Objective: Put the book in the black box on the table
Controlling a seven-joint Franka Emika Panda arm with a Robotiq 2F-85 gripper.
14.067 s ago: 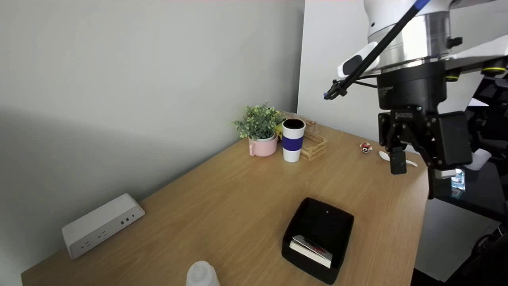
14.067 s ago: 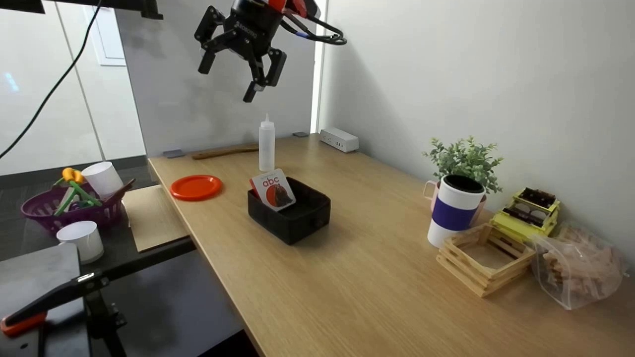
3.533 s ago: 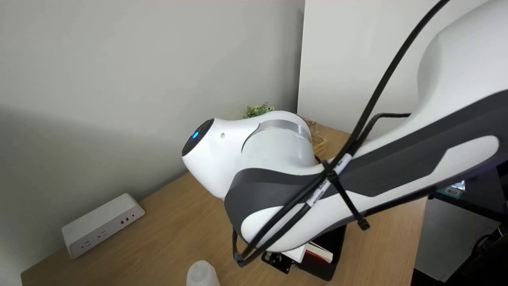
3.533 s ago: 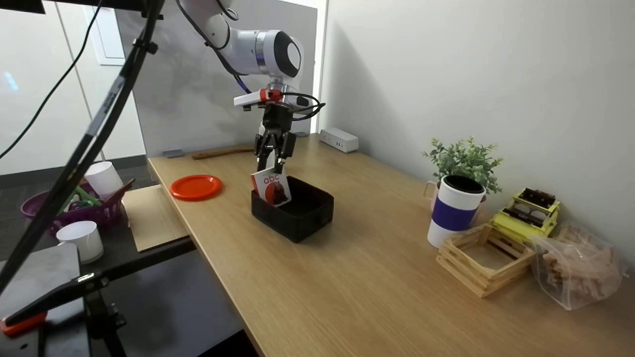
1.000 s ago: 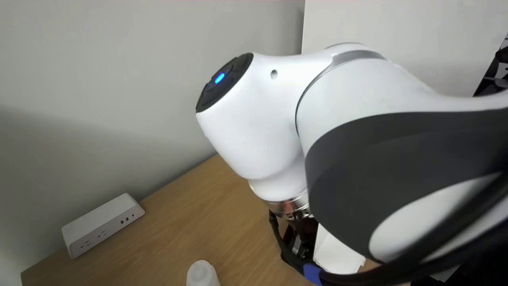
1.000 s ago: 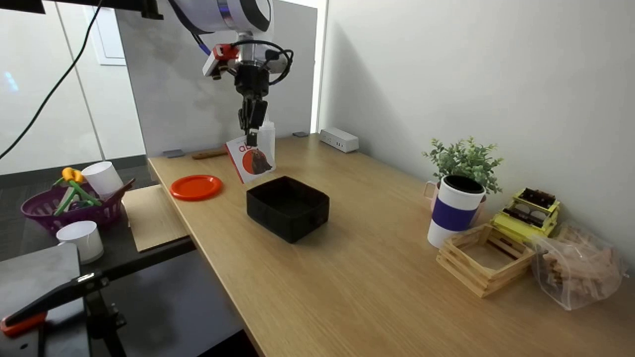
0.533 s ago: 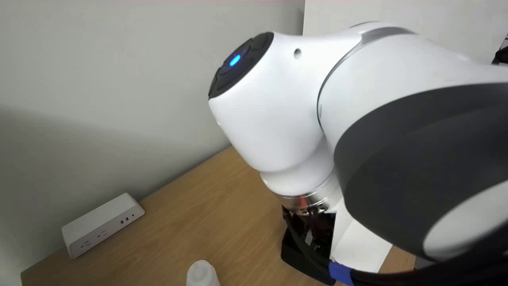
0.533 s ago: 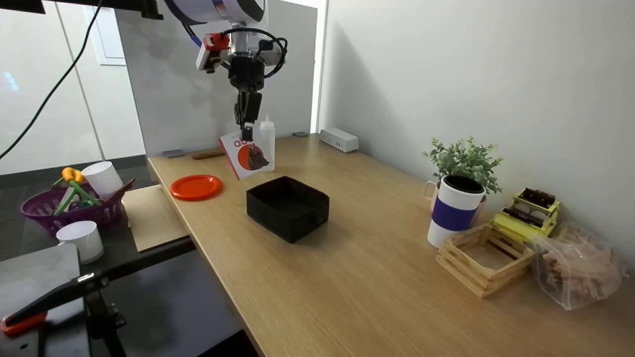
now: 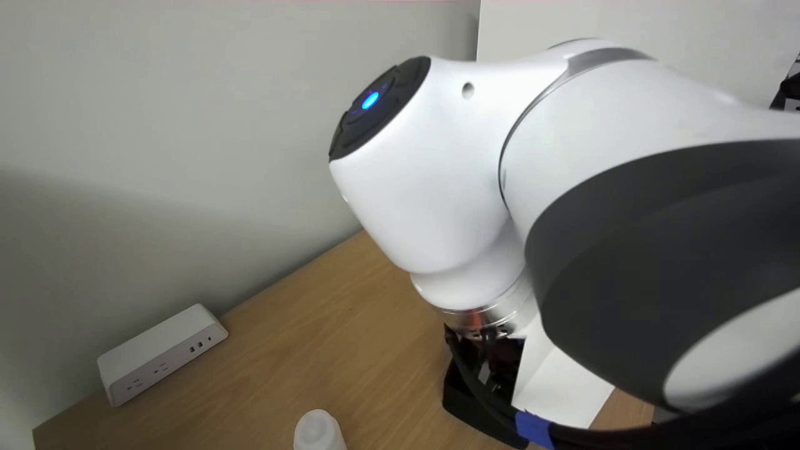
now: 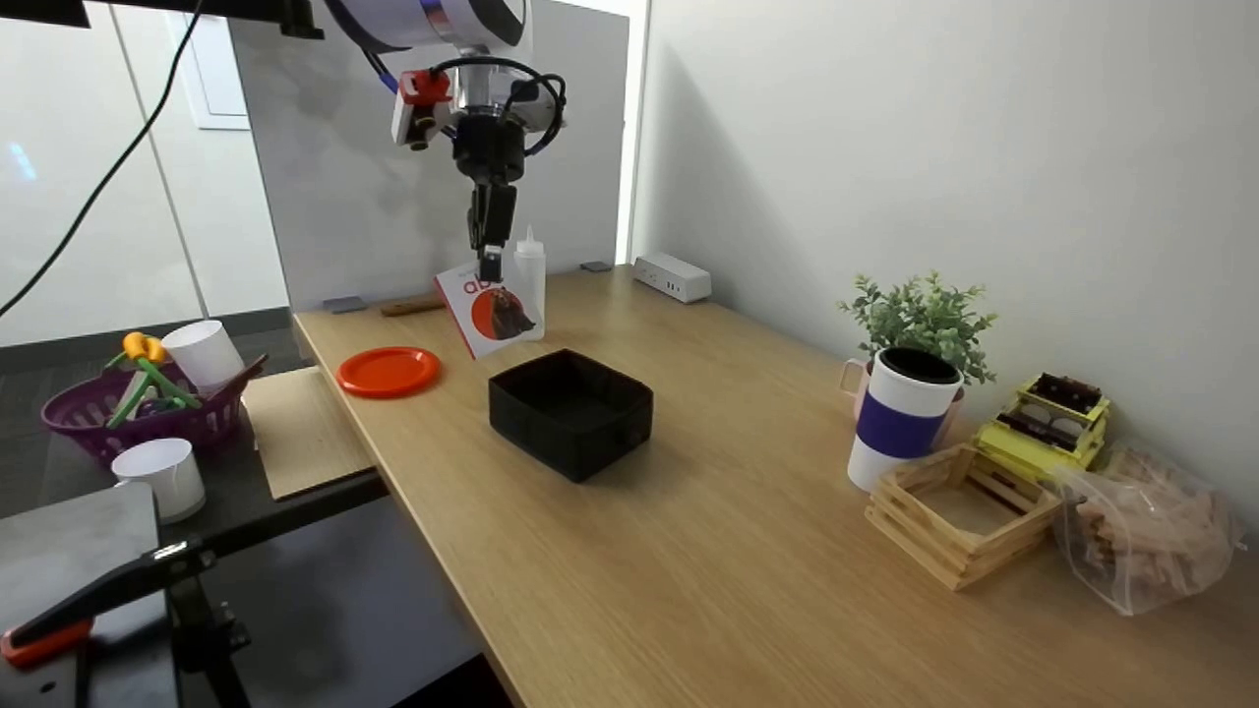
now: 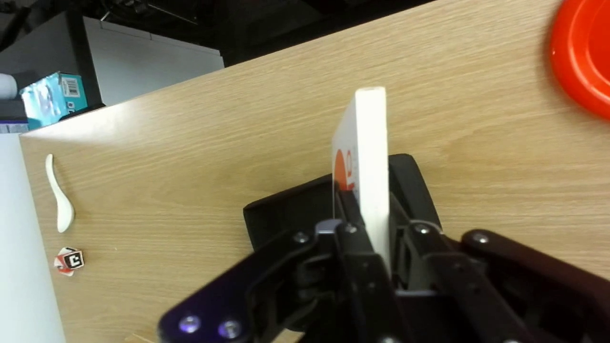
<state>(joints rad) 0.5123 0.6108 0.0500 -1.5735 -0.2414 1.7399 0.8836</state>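
The book [image 10: 507,313], white with a red-orange circle and spine, hangs tilted in the air in an exterior view. My gripper [image 10: 489,267] is shut on its upper edge. In the wrist view the book [image 11: 372,143] stands edge-on between the fingers, its white page edge towards the camera. The black box [image 10: 551,433] rests on the wood-grain table [image 10: 748,560], and its visible inside is plain dark. In the wrist view the box [image 11: 286,209] lies below the book. In an exterior view the arm covers the book and most of the box [image 9: 469,409].
A red plate [image 10: 389,372] lies beside the box near the table edge. Close behind the book stands a squeeze bottle [image 10: 531,295]. A white-and-blue cup [image 10: 900,423], plant [image 10: 925,315], wooden crate [image 10: 964,511] and plastic bag [image 10: 1146,531] line the wall side.
Long before, the book leaned inside the black box under an open gripper. Since a few seconds ago, gripper and book have risen out of it. Over the last half second they hardly move.
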